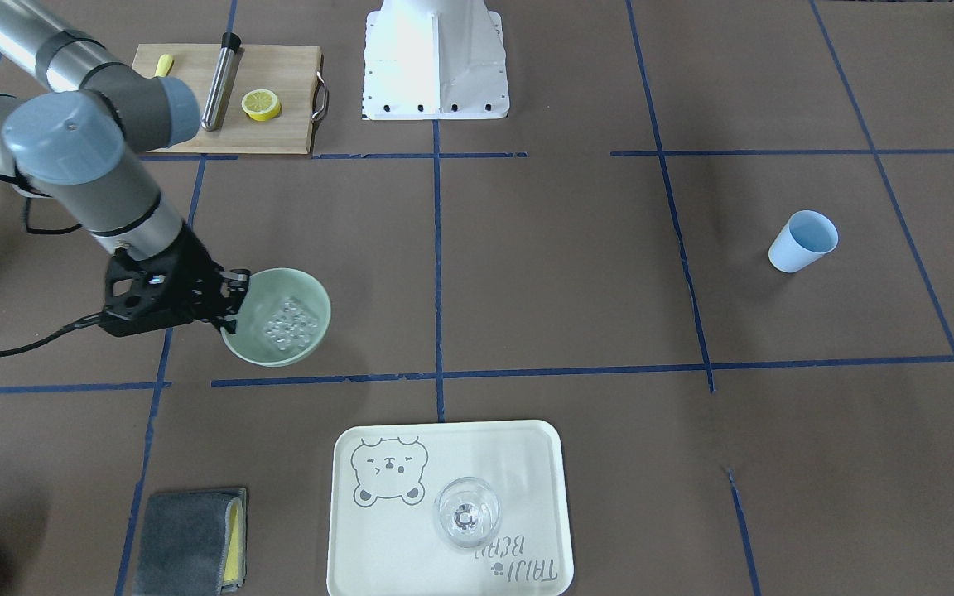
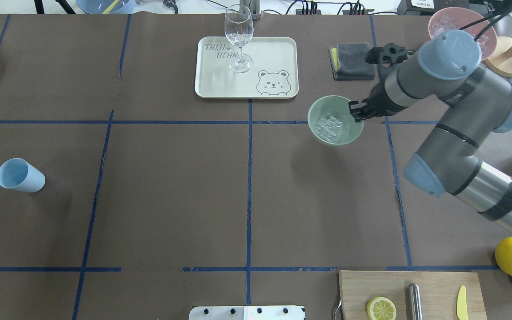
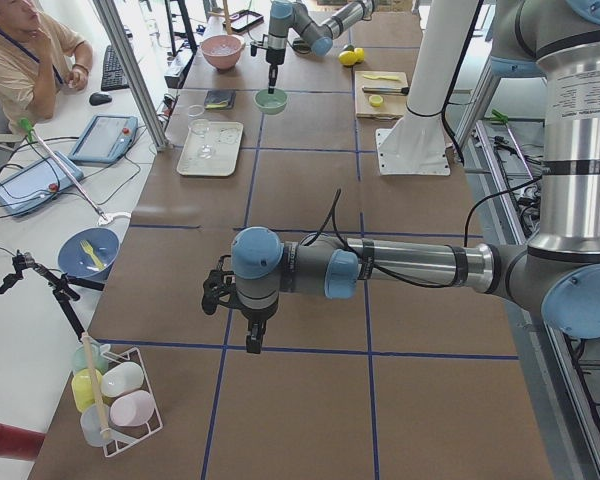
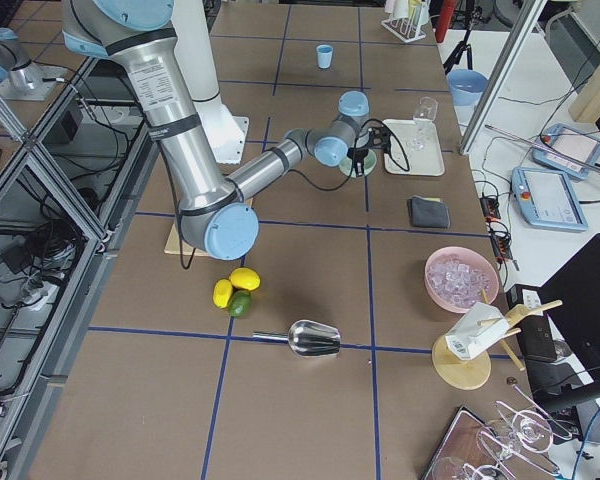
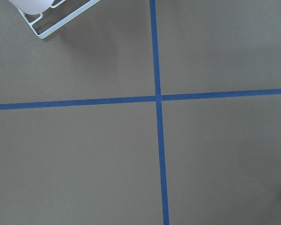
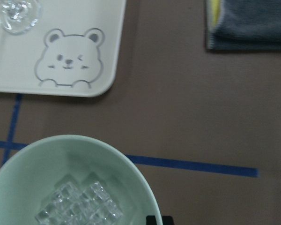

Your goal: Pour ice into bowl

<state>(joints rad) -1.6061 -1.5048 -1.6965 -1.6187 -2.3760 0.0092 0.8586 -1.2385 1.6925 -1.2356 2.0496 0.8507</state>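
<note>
The pale mint-green bowl [image 1: 315, 310] is near the right arm, with a heap of small clear ice cubes [image 1: 286, 324] in its bottom. My right gripper [image 1: 234, 300] is shut on the bowl's rim, one finger inside and one outside. The overhead view shows the same grip [image 2: 356, 111] on the bowl [image 2: 322, 109] with the ice [image 2: 329, 126]. In the right wrist view the bowl [image 6: 131, 168], the ice [image 6: 79, 208] and the fingertips [image 6: 152, 219] show. My left gripper [image 3: 250, 335] hangs over bare table, seen only from the side; I cannot tell its state.
A light blue cup [image 2: 18, 175] sits far off on the left side. A cream tray [image 2: 282, 49] with a wine glass [image 2: 239, 33] and a grey cloth [image 2: 351, 60] lie beyond the bowl. A pink bowl [image 2: 460, 20], a cutting board [image 2: 434, 284] and lemons [image 2: 511, 257] are at the right.
</note>
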